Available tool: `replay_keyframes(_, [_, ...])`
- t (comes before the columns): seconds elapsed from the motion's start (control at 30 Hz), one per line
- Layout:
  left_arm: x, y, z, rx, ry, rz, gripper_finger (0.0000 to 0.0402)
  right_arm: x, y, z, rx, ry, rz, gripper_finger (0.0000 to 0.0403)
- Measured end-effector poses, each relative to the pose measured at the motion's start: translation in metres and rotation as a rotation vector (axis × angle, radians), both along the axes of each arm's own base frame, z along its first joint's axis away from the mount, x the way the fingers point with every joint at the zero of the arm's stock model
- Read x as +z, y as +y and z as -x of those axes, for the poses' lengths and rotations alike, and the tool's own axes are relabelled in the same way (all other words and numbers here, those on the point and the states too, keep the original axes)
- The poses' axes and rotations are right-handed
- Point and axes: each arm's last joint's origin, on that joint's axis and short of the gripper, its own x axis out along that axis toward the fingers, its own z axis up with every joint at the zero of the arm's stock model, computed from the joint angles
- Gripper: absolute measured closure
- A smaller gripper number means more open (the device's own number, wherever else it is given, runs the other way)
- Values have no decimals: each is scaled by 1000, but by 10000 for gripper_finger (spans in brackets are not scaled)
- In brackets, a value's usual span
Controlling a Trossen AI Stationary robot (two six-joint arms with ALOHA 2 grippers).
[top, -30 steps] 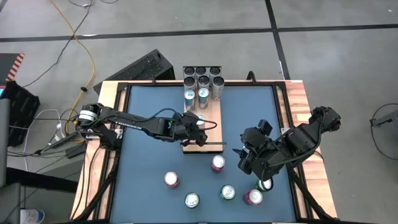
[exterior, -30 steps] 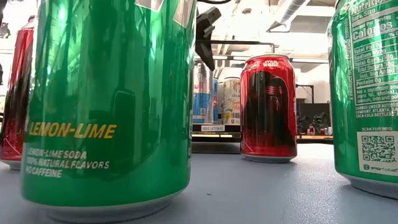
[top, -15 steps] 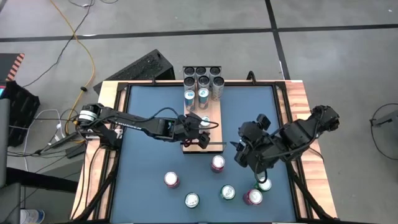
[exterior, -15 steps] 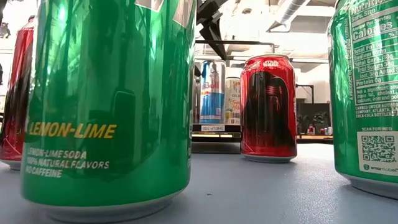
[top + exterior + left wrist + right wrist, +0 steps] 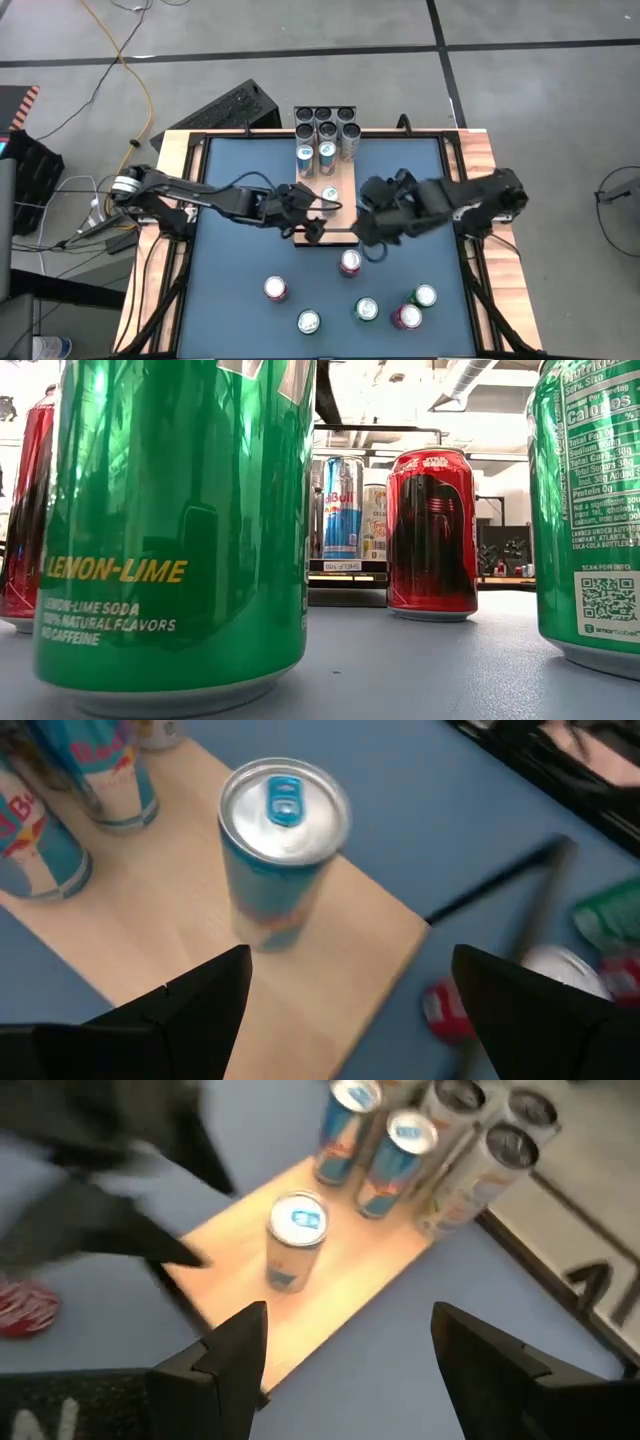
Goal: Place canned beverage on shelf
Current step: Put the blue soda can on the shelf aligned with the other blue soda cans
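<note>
The shelf [image 5: 343, 205] is a pale wood plank lying from the table's far edge toward its middle. Several cans stand on its far part. A slim blue can [image 5: 329, 193] [image 5: 283, 850] [image 5: 296, 1240] stands upright alone on its near part. My left gripper [image 5: 305, 226] [image 5: 345, 1015] hovers open just near-left of that can, above the plank's near end, with nothing between its fingers. My right gripper [image 5: 367, 228] [image 5: 350, 1370] hovers open off the plank's right side, also with nothing in it. A red can [image 5: 349, 262] stands on the blue table, below and between the two grippers.
Several more cans stand near the table's front: a red one [image 5: 275, 288], a green one [image 5: 308, 321], and a cluster at the near right [image 5: 405, 316]. The low view is crowded by big green cans [image 5: 170, 520]. A thin black wire rail [image 5: 490, 885] closes the shelf's near end.
My left gripper, open throughout, has drawn back from the blue can toward the table's near edge and risen; in the low view it has gone up out of sight. My right gripper has swung toward the table's left and far side, closing in on the shelf. The can stays upright.
</note>
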Motion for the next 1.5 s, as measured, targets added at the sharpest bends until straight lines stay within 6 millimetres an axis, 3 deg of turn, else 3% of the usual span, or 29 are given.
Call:
replay_keyframes(0.3, [52,-17,55,-63,-74,-2,71,-22,-49,-59,141,11,-250,137])
replay_keyframes(0.53, [71,-23,83,29,-128,-67,71,-47,-80,-91,150,19,-350,137])
replay_keyframes(0.8, [67,-30,86,33,-101,-61,71,-70,-102,-98,76,116,-377,137])
replay_keyframes(1.3, [66,-31,87,31,-97,-51,71,-75,-113,-100,130,164,-334,137])
replay_keyframes(1.5, [66,-31,87,30,-91,-52,71,-71,-123,-104,135,103,-338,137])
